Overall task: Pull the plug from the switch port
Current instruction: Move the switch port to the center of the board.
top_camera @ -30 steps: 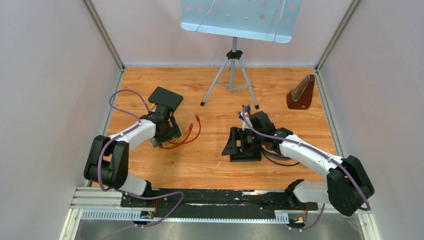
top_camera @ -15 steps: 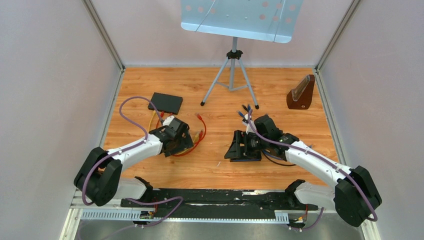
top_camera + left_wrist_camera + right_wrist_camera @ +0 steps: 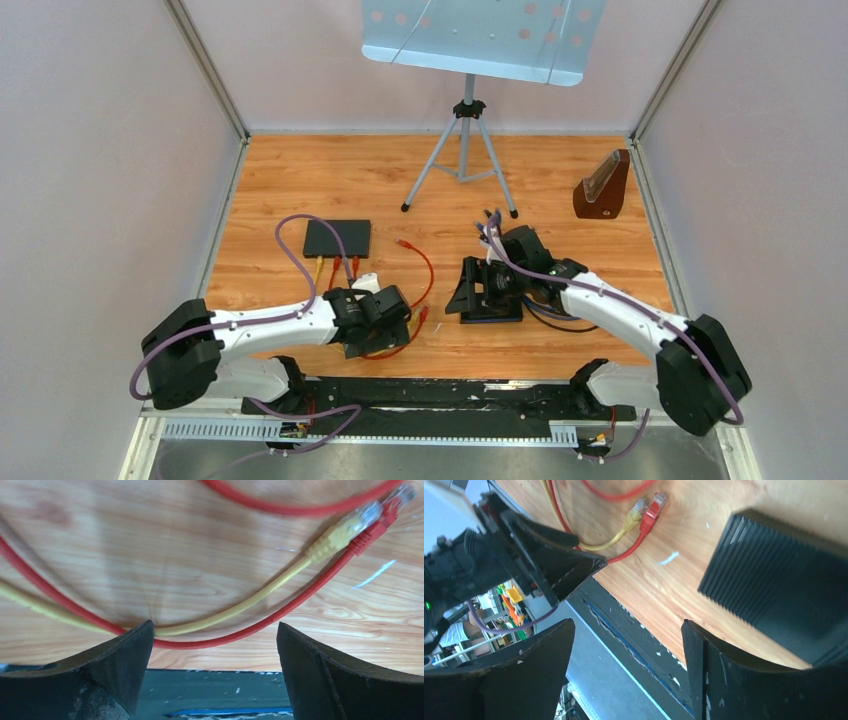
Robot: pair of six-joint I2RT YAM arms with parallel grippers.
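The black switch point(image 3: 337, 238) lies flat at the left of the table. Yellow and red cables point(image 3: 335, 268) run into its near edge. My left gripper point(image 3: 392, 322) is open and empty, low over the table near the front edge. A yellow cable point(image 3: 240, 607) and a red cable point(image 3: 280, 615) pass just beyond its fingertips point(image 3: 135, 645). Their loose yellow plug point(image 3: 350, 527) and red plug point(image 3: 395, 502) lie to the right. My right gripper point(image 3: 468, 292) is open and empty beside a black ribbed block point(image 3: 784, 580).
A music stand's tripod point(image 3: 463, 130) stands at the back centre. A brown wedge-shaped object point(image 3: 602, 185) is at the back right. Another loose red plug point(image 3: 403, 243) lies right of the switch. A black rail point(image 3: 440, 395) runs along the near edge.
My left arm has swung toward the front and right, from beside the switch to the near edge. The switch has slid nearer and lies flat, its cables trailing. The right gripper barely moved.
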